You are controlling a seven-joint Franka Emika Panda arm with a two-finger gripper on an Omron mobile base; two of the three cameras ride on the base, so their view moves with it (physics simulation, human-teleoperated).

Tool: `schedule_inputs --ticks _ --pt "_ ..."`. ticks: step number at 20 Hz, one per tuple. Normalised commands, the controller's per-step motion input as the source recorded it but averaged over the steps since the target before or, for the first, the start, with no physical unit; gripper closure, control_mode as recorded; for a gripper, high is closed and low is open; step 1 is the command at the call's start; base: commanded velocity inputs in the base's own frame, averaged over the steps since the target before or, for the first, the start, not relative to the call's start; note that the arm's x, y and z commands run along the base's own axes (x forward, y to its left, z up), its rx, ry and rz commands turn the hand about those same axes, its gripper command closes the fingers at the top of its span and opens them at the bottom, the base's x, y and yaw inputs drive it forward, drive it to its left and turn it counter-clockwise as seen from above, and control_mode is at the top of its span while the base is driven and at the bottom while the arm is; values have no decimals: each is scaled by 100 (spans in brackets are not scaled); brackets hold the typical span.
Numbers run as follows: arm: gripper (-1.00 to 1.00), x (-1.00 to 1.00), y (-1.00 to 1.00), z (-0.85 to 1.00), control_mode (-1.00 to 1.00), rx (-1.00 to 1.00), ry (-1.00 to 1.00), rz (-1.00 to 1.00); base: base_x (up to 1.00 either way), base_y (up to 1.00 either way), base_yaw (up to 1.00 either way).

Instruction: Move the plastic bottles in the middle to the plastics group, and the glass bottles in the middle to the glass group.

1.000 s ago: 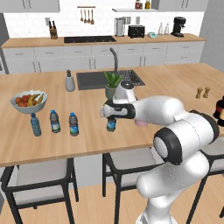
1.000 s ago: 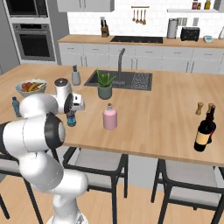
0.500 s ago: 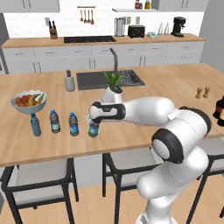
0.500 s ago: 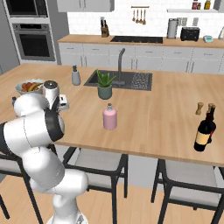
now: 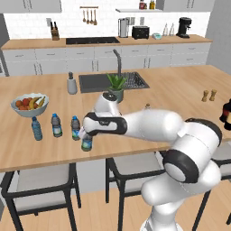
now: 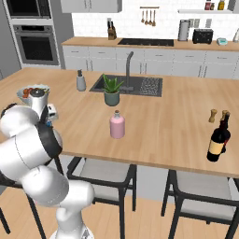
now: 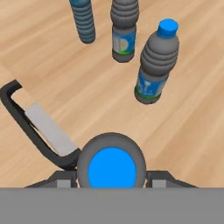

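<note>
Pincer (image 5: 85, 136): reached out low over the near edge of the wooden island (image 5: 180, 97), clenched on one dark plastic bottle (image 5: 86, 143) just under its cap; from the hand camera the blue cap (image 7: 112, 169) sits squarely between the two finger tips.

Plastics group, just beyond the pincer on the same counter:
- dark bottle with blue label (image 5: 75, 127), closest to it, upright
- second dark bottle (image 5: 56, 125), one place further along
- pale blue bottle (image 5: 36, 128), furthest out

Fruit bowl (image 5: 30, 103): behind that row, away from the pincer.

Pink glass bottle (image 6: 117, 125): upright in mid-counter, well apart from the pincer, in front of the potted plant (image 6: 112, 89).

Glass group: one dark bottle (image 6: 218, 139) stands far from the pincer near the opposite end; another seems to sit behind it, hard to make out. Two wooden shakers (image 5: 209, 95) stand close by.
</note>
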Motion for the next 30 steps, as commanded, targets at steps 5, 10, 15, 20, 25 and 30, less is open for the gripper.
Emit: schedule_inputs --ticks 5,10,15,20,25,30 --pt "100 5 54 5 -100 -7 0 2 0 0 0" --pt "100 48 78 18 -100 -13 2 0 0 0 0" --pt "100 11 38 4 -100 -2 0 0 0 0 0" --pt "100 21 18 0 -100 0 2 0 0 0 0" --pt "100 40 18 0 -100 0 4 0 0 0 0" --pt "100 27 20 0 -100 0 2 0 0 0 0"
